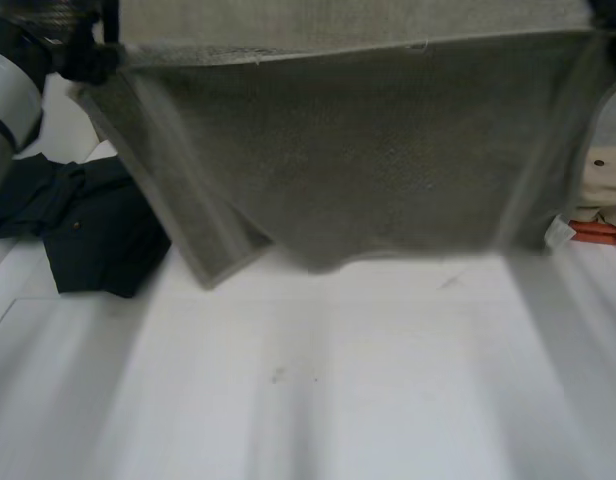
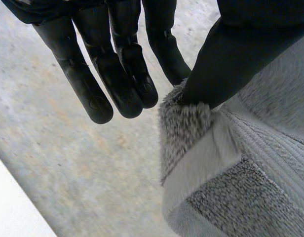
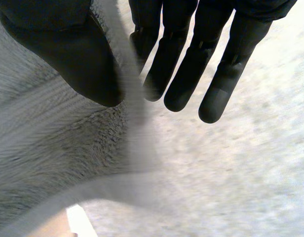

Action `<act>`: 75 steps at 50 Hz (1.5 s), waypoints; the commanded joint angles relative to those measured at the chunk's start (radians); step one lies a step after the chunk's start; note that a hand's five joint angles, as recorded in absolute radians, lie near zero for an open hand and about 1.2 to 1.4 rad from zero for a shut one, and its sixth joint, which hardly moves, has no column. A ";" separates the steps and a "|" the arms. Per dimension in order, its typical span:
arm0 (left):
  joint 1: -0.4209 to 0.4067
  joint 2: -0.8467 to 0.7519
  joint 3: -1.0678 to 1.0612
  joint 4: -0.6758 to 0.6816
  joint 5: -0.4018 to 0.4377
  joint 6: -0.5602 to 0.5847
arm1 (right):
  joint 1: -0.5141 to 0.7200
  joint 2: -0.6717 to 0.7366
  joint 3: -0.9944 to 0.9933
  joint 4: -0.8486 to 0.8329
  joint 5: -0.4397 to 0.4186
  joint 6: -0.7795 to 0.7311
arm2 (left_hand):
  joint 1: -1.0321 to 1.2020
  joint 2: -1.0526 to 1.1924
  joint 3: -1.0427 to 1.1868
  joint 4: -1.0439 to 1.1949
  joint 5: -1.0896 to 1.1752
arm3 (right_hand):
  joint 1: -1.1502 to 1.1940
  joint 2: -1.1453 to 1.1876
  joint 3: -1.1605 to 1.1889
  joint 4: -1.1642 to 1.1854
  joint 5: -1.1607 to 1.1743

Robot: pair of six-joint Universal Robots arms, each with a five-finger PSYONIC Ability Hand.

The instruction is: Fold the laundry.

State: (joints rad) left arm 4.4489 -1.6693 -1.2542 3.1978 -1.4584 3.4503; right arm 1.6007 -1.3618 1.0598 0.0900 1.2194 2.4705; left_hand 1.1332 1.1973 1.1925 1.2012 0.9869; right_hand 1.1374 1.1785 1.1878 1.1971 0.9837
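Two robot hands (image 2: 117, 74) (image 3: 181, 74) pinch upper corners of towel (image 1: 368, 170).

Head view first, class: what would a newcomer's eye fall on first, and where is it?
A big grey towel hangs spread wide over the white table. The left hand and the right hand each pinch one end of its top edge between thumb and fingers. A dark garment lies crumpled on the table at the towel's left-arm side.

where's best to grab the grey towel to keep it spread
The towel is best held at its two top corners, one from each side: pinched there by the left hand and right hand, the wide rectangle hangs spread and flat.
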 commanded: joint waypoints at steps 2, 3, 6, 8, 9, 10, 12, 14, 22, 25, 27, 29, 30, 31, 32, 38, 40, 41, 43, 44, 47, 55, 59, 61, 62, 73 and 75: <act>0.049 0.036 0.002 -0.065 0.056 -0.003 | -0.054 -0.163 -0.006 0.209 -0.053 -0.004 | 0.263 0.199 0.204 0.195 0.235 | 0.259 0.218 0.209 0.199 0.238; 0.050 0.034 0.002 -0.079 0.059 -0.003 | -0.059 -0.154 0.000 0.253 -0.064 -0.005 | 0.263 0.199 0.204 0.195 0.235 | 0.259 0.218 0.209 0.199 0.238; 0.053 0.017 -0.001 -0.128 0.073 -0.002 | -0.056 -0.114 0.005 0.315 -0.064 -0.016 | 0.263 0.199 0.204 0.195 0.235 | 0.259 0.218 0.209 0.199 0.238; 0.056 -0.009 -0.004 -0.141 0.076 -0.002 | -0.044 -0.063 0.003 0.358 -0.050 -0.042 | 0.263 0.199 0.204 0.195 0.235 | 0.259 0.218 0.209 0.199 0.238; 0.056 -0.057 -0.004 -0.144 0.075 0.001 | -0.038 -0.039 0.000 0.369 -0.044 -0.056 | 0.263 0.199 0.204 0.195 0.235 | 0.259 0.218 0.209 0.199 0.238; 0.058 -0.093 0.002 -0.142 0.073 0.004 | -0.022 -0.001 -0.007 0.373 -0.032 -0.074 | 0.263 0.199 0.204 0.195 0.235 | 0.259 0.218 0.209 0.199 0.238; 0.059 -0.172 0.031 -0.141 0.067 0.007 | -0.004 0.041 -0.018 0.372 -0.018 -0.088 | 0.263 0.199 0.204 0.195 0.235 | 0.259 0.218 0.209 0.199 0.238; 0.052 -0.234 0.077 -0.139 0.066 0.009 | 0.025 0.108 -0.052 0.355 0.021 -0.093 | 0.263 0.199 0.204 0.195 0.235 | 0.259 0.218 0.209 0.199 0.238; 0.032 -0.500 0.422 0.012 0.049 0.003 | 0.105 0.346 -0.230 0.025 0.222 -0.045 | 0.263 0.199 0.204 0.195 0.235 | 0.259 0.218 0.209 0.199 0.238; 0.001 -0.558 0.558 0.204 0.021 0.001 | 0.128 0.374 -0.253 -0.186 0.250 -0.009 | 0.263 0.199 0.204 0.195 0.235 | 0.259 0.218 0.209 0.199 0.238; -0.013 -0.576 0.597 0.311 0.003 0.000 | 0.140 0.382 -0.253 -0.404 0.269 0.040 | 0.263 0.199 0.204 0.195 0.235 | 0.259 0.218 0.209 0.199 0.238; -0.014 -0.586 0.624 0.459 -0.042 -0.013 | 0.142 0.385 -0.247 -0.578 0.272 0.083 | 0.263 0.199 0.204 0.195 0.235 | 0.259 0.218 0.209 0.199 0.238; -0.014 -0.586 0.625 0.497 -0.058 -0.022 | 0.143 0.385 -0.245 -0.623 0.270 0.097 | 0.263 0.199 0.204 0.195 0.235 | 0.259 0.218 0.209 0.199 0.238; -0.016 -0.586 0.625 0.554 -0.101 -0.046 | 0.143 0.386 -0.245 -0.657 0.272 0.108 | 0.263 0.199 0.204 0.195 0.235 | 0.259 0.218 0.209 0.199 0.238; -0.016 -0.587 0.624 0.560 -0.114 -0.054 | 0.143 0.388 -0.245 -0.680 0.273 0.119 | 0.263 0.199 0.204 0.195 0.235 | 0.259 0.218 0.209 0.199 0.238; -0.019 -0.584 0.564 0.489 -0.157 -0.111 | 0.145 0.425 -0.241 -0.685 0.267 0.145 | 0.263 0.199 0.204 0.195 0.235 | 0.259 0.218 0.209 0.199 0.238; -0.017 -0.581 0.497 0.447 -0.152 -0.111 | 0.145 0.432 -0.225 -0.671 0.261 0.145 | 0.263 0.199 0.204 0.195 0.235 | 0.259 0.218 0.209 0.199 0.238; -0.019 -0.579 0.471 0.433 -0.152 -0.111 | 0.145 0.440 -0.204 -0.652 0.255 0.145 | 0.263 0.199 0.204 0.195 0.235 | 0.259 0.218 0.209 0.199 0.238; -0.022 -0.575 0.386 0.412 -0.152 -0.111 | 0.143 0.449 -0.182 -0.626 0.241 0.145 | 0.263 0.199 0.204 0.195 0.235 | 0.259 0.218 0.209 0.199 0.238; -0.023 -0.570 0.357 0.406 -0.151 -0.109 | 0.143 0.457 -0.158 -0.600 0.221 0.145 | 0.263 0.199 0.204 0.195 0.235 | 0.259 0.218 0.209 0.199 0.238; -0.023 -0.538 0.212 0.401 -0.142 -0.106 | 0.145 0.469 -0.112 -0.561 0.181 0.145 | 0.263 0.199 0.204 0.195 0.235 | 0.259 0.218 0.209 0.199 0.238; -0.025 -0.472 -0.112 0.346 -0.074 -0.069 | 0.139 0.489 0.107 -0.437 0.117 0.128 | 0.263 0.199 0.204 0.195 0.235 | 0.259 0.218 0.209 0.199 0.238; -0.019 -0.396 -0.267 0.254 -0.056 -0.001 | 0.133 0.465 0.239 -0.281 0.109 0.081 | 0.263 0.199 0.204 0.195 0.235 | 0.259 0.218 0.209 0.199 0.238; -0.019 -0.347 -0.330 0.209 -0.049 0.036 | 0.133 0.448 0.275 -0.213 0.109 0.047 | 0.263 0.199 0.204 0.195 0.235 | 0.259 0.218 0.209 0.199 0.238; -0.017 -0.293 -0.397 0.164 -0.046 0.077 | 0.131 0.432 0.294 -0.173 0.111 0.029 | 0.263 0.199 0.204 0.195 0.235 | 0.259 0.218 0.209 0.199 0.238; 0.047 0.022 -0.720 -0.246 -0.042 0.511 | 0.048 0.150 0.540 0.390 0.169 -0.307 | 0.263 0.199 0.204 0.195 0.235 | 0.259 0.218 0.209 0.199 0.238; 0.066 0.033 -0.729 -0.289 -0.034 0.556 | 0.041 0.130 0.563 0.381 0.170 -0.343 | 0.263 0.199 0.204 0.195 0.235 | 0.259 0.218 0.209 0.199 0.238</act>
State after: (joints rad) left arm 4.4557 -1.7200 -1.9058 3.0904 -1.5017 3.8088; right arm 1.6811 -1.1387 1.5378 0.3516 1.3651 2.2699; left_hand 1.1328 1.1987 1.1934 1.2016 0.9968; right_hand 1.1374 1.1800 1.1925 1.2000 1.0057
